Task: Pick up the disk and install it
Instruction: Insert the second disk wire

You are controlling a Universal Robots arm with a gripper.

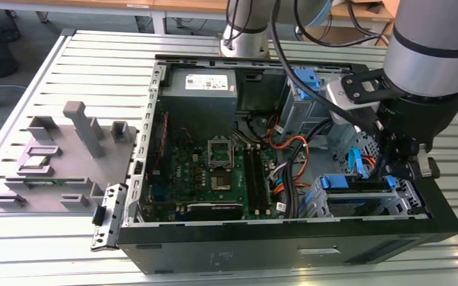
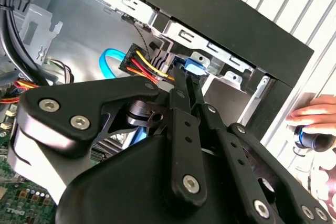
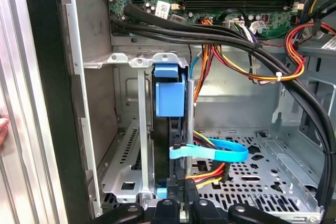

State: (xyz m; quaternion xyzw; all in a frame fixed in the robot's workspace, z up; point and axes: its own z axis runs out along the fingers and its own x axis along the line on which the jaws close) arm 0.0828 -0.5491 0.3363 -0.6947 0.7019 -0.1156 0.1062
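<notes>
Gripper: in the exterior view the gripper (image 1: 402, 168) hangs below the arm's wrist, down inside the open computer case (image 1: 213, 253) at the drive cage (image 1: 408, 205) in the corner toward the exterior view's right. In the first wrist view its fingertips (image 3: 173, 203) sit shut together at the dark edge of the disk (image 3: 161, 145).

Grip: the jaws are shut and hold nothing; the disk stands in the cage by itself.

Disk: it stands on edge in the metal cage, seen edge-on in the first wrist view, its blue plastic rail (image 3: 169, 90) showing between the cage's uprights. It looks mostly seated in the bay; whether it is fully home cannot be told.

Cables: a flat blue data cable (image 3: 210, 155) loops from the disk's end across the perforated cage floor, and a bundle of red, yellow and orange power wires (image 3: 207, 174) runs in just beside it. In the second wrist view the wire bundle (image 2: 144, 66) meets a black connector beyond the fingers.

Case: the tower lies on its side with the motherboard (image 1: 213, 173) facing up, which gives the arm reach from above.

Surroundings: a grey fixture (image 1: 62, 155) rests on the slatted table (image 1: 70, 250) toward the exterior view's left. A person's hand (image 2: 315, 114) rests on the table just outside the case wall in the second wrist view.
</notes>
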